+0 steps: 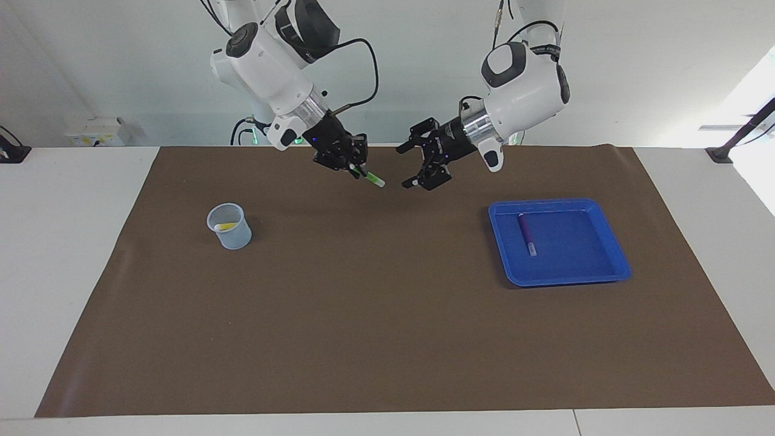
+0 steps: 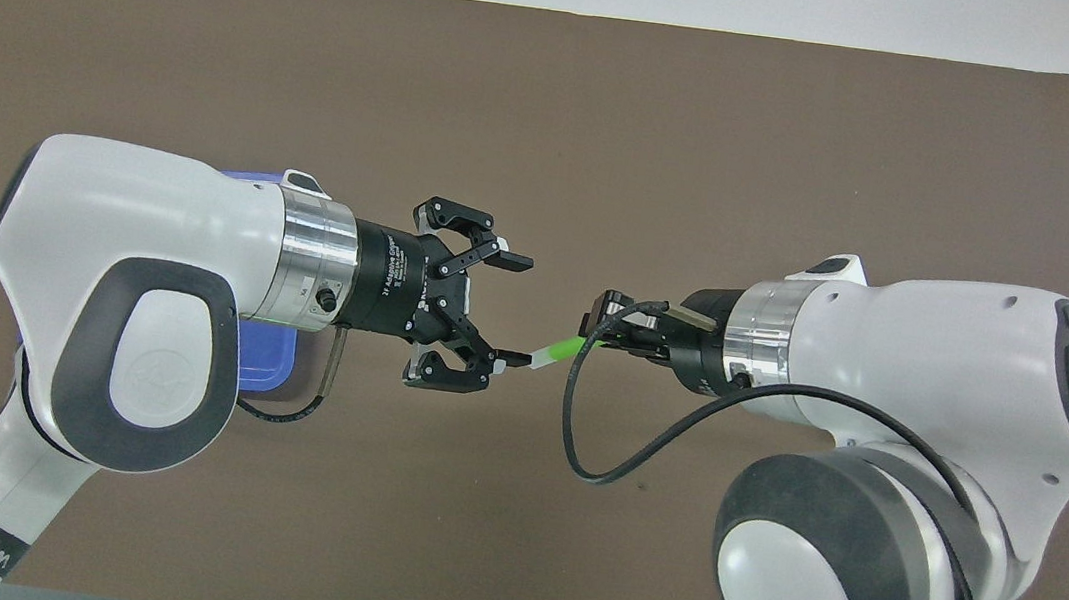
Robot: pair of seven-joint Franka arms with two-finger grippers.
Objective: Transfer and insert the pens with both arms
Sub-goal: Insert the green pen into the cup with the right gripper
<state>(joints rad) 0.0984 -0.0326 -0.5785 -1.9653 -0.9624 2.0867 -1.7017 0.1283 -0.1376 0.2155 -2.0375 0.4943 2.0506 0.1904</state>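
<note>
Two arms above a brown mat (image 1: 387, 315); the left gripper (image 1: 424, 166), marked "2F Adaptive Gripper", fingers spread, holds nothing; the right gripper (image 1: 354, 169) pinches the green pen (image 1: 370, 177). Three pens: the green held over the mat, yellow pen (image 1: 226, 226) in one cup (image 1: 233, 237), purple pen (image 1: 526, 233) in one blue tray (image 1: 581, 275).

You have a white bench (image 1: 72, 254) in front of you, almost wholly covered by a flat brown paper-like mat (image 1: 387, 315). On the mat, toward the right arm's end, stands a small translucent pale-blue plastic cup (image 1: 230, 226). Toward the left arm's end lies a shallow square blue plastic tray (image 1: 611, 257), well apart from the cup.
</note>
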